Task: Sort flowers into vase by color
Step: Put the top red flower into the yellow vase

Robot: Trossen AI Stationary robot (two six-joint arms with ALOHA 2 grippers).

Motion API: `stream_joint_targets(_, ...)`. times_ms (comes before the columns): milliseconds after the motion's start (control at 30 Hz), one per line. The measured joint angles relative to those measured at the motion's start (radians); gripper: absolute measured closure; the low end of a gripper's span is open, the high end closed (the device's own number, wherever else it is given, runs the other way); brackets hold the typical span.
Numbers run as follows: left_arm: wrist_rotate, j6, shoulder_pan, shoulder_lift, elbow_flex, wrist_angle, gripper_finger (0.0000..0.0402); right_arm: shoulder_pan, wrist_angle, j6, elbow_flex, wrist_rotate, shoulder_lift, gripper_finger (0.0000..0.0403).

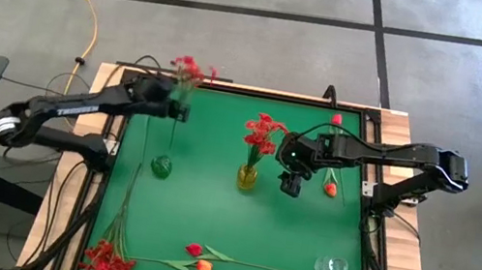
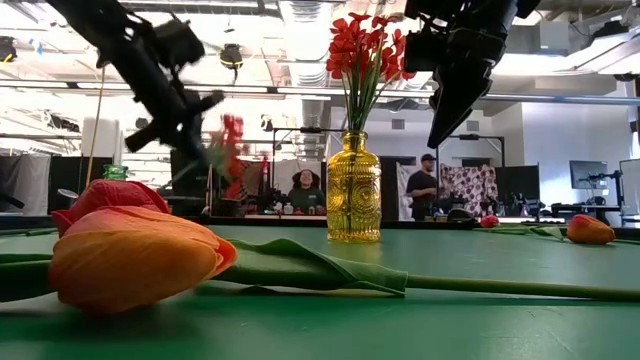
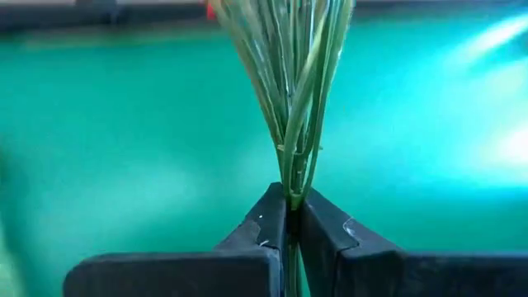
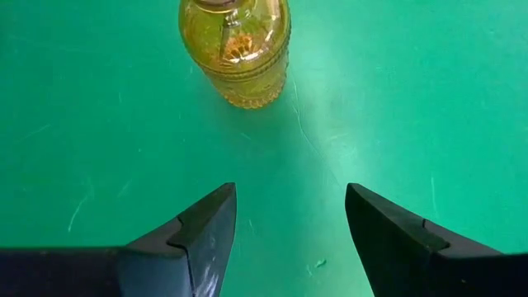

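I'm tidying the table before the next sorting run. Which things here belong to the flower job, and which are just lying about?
Job:
- red bunch in the left tool
- red bunch in the yellow vase
- green vase
- clear vase
- loose red bunch
- orange tulip
- red bud
- tulips far right

Lying about:
- yellow cable on the floor

Left wrist view: stem bunch (image 3: 297,91) cut off by the frame edge, blossoms out of frame; stems vanish between the left end effector's (image 3: 290,223) closed fingers. Right wrist view: yellow vase (image 4: 235,51) cropped at the neck. Low view: held red bunch (image 2: 228,140) blurred; green vase (image 2: 115,172) mostly hidden behind the orange tulip (image 2: 135,265).
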State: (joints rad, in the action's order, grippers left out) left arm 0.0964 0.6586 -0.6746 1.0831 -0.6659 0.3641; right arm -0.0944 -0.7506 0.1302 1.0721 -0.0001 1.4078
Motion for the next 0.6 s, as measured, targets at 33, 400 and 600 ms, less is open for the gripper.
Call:
stream_joint_targets(33, -0.005, -0.003, -0.003, -0.024, 0.0, -0.034, 0.0396, 0.0, 0.0, 0.0, 0.0, 0.0, 0.0, 0.0148)
stream_joint_targets(400, -0.091, -0.07, -0.014, -0.191, -0.002, -0.415, 0.0397, 0.0, 0.001, 0.019, 0.0, 0.0, 0.0, 0.0148)
stream_joint_targets(600, -0.274, -0.128, 0.022, -0.179, -0.002, -0.606, 0.0397, 0.006, -0.056, 0.036, 0.0, -0.002, 0.0, 0.0148)
